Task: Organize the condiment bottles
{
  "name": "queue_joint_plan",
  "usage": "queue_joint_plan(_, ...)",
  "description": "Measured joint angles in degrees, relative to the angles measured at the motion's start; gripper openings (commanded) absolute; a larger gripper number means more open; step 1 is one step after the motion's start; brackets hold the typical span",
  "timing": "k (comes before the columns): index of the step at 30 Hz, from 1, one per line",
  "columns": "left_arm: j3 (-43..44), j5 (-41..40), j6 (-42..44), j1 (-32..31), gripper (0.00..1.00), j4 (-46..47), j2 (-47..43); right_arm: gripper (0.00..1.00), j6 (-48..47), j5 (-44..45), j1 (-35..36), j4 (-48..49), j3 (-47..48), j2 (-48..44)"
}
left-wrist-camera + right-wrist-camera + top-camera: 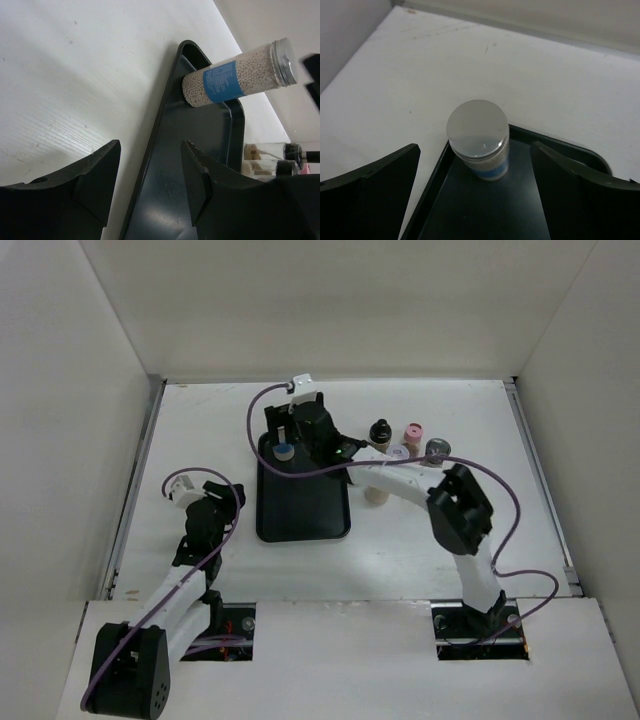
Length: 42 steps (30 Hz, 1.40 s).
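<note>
Far left first: my left pincer point(151, 150) hangs low beside the left edge of the flat black rectangular plastic tray point(300, 515). Its fingers are parted with nothing between them. It's empty and waiting.

Moving onto the tray, the small clear blue-labelled jar point(479, 132) of pale granules stands upright under its silvery metal cap, tucked into the far-left corner. It's the only bottle I can see in there. My right pincer point(475, 147) is directly over it with the fingers spread wide. Each one is clear of the glass, so I have hold of nothing. That one is placed, I'd say.

Further right on the white desk point(420, 550), the rest sit in a loose cluster just past the tray's far-right corner. There's a black-capped bottle point(380, 430), a pink-capped bottle point(413, 430) beside it and a grey-capped bottle point(436, 449) furthest right. A pale-lidded bottle point(400, 452) is in front of those. A tan bottle point(375, 495) pokes out nearer me, partly under my right arm. The arm may be hiding more, and I can't tell.

By my reckoning it's early going: one in the tray, at least five to bring across.
</note>
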Motion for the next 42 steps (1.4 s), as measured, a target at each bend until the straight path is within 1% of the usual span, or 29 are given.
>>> queue_joint_plan(1,0.0,0.0,0.0,0.0,0.49,0.0,-0.3,0.94,0.0,-0.2,0.0,0.8,-2.9,-3.4)
queue_joint_plan(2,0.0,0.0,0.0,0.0,0.49,0.0,-0.6,0.87,-0.2,-0.2,0.0,1.6,-5.7,-6.8)
queue_joint_plan(5,0.0,-0.1,0.0,0.0,0.49,0.1,-1.3,0.52,-0.2,0.0,-0.2,4.9,-14.8,-18.6)
queue_joint_plan(6,0.0,-0.1,0.0,0.0,0.49,0.1,-1.3,0.44,-0.2,0.0,-0.4,6.1,-17.6,-22.4)
queue_joint_plan(7,0.0,0.0,0.0,0.0,0.49,0.0,-1.3,0.38,0.0,0.2,-0.7,7.2,-19.9,-25.5)
queue_joint_plan(8,0.0,0.0,0.0,0.0,0.49,0.0,-1.3,0.37,0.5,0.6,-1.2,8.3,-22.5,-28.4)
queue_joint_plan(10,0.0,-0.1,0.0,0.0,0.49,0.1,-1.2,0.39,1.3,1.8,-2.6,9.3,-26.9,-32.5)
queue_joint_plan(11,0.0,-0.1,0.0,-0.1,0.49,0.1,-1.2,0.43,1.8,2.3,-3.5,9.3,-28.6,-33.6)
queue_joint_plan(14,0.0,-0.1,0.0,-0.5,0.49,0.2,-0.2,0.64,3.2,3.4,-6.4,7.9,-33.3,-33.9)
queue_joint_plan(17,0.0,-0.1,0.0,-0.8,0.49,0.3,0.2,0.80,3.8,4.0,-8.6,4.7,-36.8,-32.6)
queue_joint_plan(18,0.0,-0.1,0.0,-0.9,0.49,0.3,0.1,0.84,3.9,4.0,-9.0,3.3,-37.4,-32.1)
queue_joint_plan(20,0.0,-0.1,0.0,-0.9,0.49,0.4,0.1,0.89,3.9,4.1,-9.3,1.3,-37.7,-31.2)
queue_joint_plan(25,0.0,-0.1,0.0,-0.9,0.49,0.5,0.1,0.92,3.9,4.0,-9.4,-0.1,-37.7,-30.8)
queue_joint_plan(32,0.0,0.0,0.0,-0.9,0.49,0.6,1.0,0.92,4.3,4.2,-9.7,-0.7,-37.7,-29.1)
queue_joint_plan(40,0.0,0.0,0.0,-0.9,0.49,0.7,1.0,0.89,4.7,4.3,-10.8,-3.4,-37.6,-25.2)
queue_joint_plan(42,0.0,0.0,0.0,-0.9,0.49,0.7,1.0,0.85,4.9,4.3,-10.9,-3.9,-37.6,-24.8)
